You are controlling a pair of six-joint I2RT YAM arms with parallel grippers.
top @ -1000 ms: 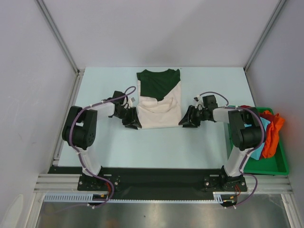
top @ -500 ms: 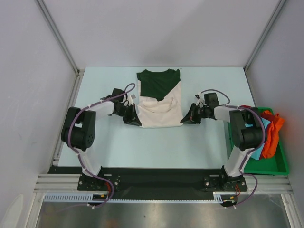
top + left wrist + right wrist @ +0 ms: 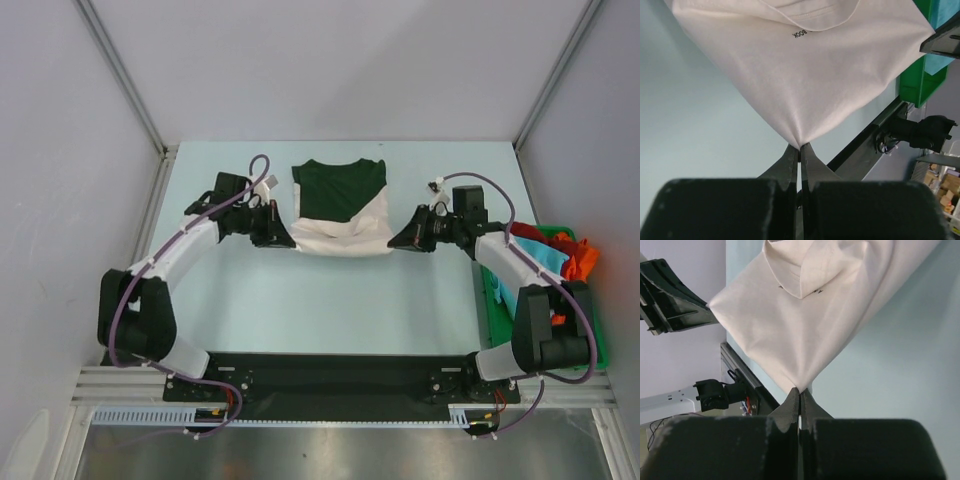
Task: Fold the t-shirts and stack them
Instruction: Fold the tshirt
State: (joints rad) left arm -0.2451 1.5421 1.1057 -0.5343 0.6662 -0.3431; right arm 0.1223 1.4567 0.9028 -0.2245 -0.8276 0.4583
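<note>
The cream-white t-shirt (image 3: 340, 237) hangs stretched between my two grippers, lifted off the table at mid-depth. Its dark green part lies behind the white part. My left gripper (image 3: 290, 240) is shut on the white shirt's left corner; in the left wrist view (image 3: 800, 148) the cloth (image 3: 805, 70) fans out from the pinched jaws, with small dark lettering showing. My right gripper (image 3: 393, 243) is shut on the right corner; the right wrist view (image 3: 799, 391) shows the cloth (image 3: 805, 325) pulled taut from the tips.
A green bin (image 3: 580, 340) at the right table edge holds orange and light blue cloths (image 3: 575, 270). Metal frame posts run along both sides and the black base rail (image 3: 330, 380) runs along the near edge.
Both grippers lifted, carrying the white shirt's near edge almost straight up. Both arms rose.
</note>
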